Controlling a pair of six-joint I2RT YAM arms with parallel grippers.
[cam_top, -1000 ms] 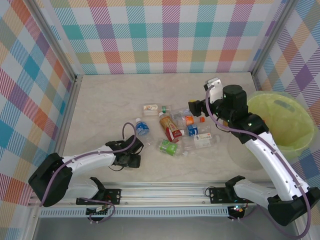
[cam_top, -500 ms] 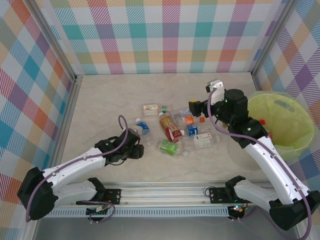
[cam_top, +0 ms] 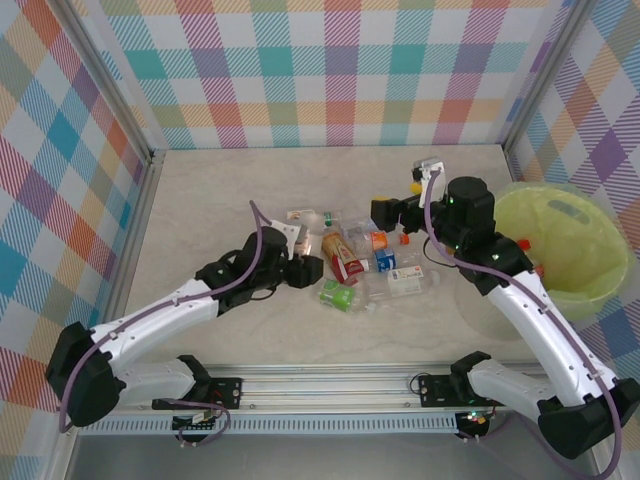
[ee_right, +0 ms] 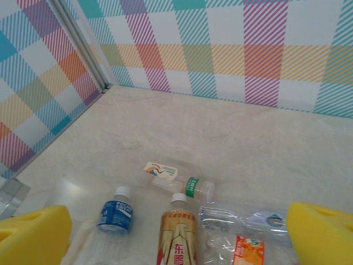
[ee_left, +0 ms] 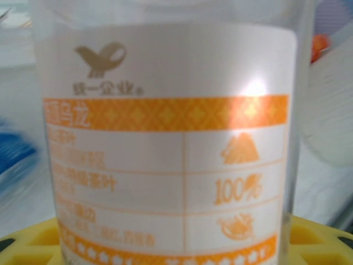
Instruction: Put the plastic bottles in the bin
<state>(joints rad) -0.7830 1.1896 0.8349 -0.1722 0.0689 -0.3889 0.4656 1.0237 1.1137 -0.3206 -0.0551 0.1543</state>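
My left gripper (cam_top: 302, 256) is shut on a clear bottle with a white and orange label (ee_left: 165, 138), held between its yellow pads (ee_left: 27, 243) at the left edge of the bottle pile. Loose bottles lie mid-table: a gold and red one (cam_top: 340, 255), a green-labelled one (cam_top: 338, 293), a white-labelled one (cam_top: 305, 214). My right gripper (cam_top: 392, 212) hangs open over the pile's far right, its yellow fingertips (ee_right: 33, 234) wide apart above a blue-labelled bottle (ee_right: 116, 216) and the gold one (ee_right: 179, 234). The yellow-green bin (cam_top: 590, 270) stands at the far right.
Plaid walls close in the table at the back and on both sides, with a metal post (ee_right: 83, 49) in the back left corner. Bare tabletop (cam_top: 220, 190) stretches left of and behind the pile. The right arm's forearm (cam_top: 530, 310) runs just in front of the bin.
The left arm has swung from the near left up and right to the pile's edge. The right gripper has shifted slightly left and stays open.
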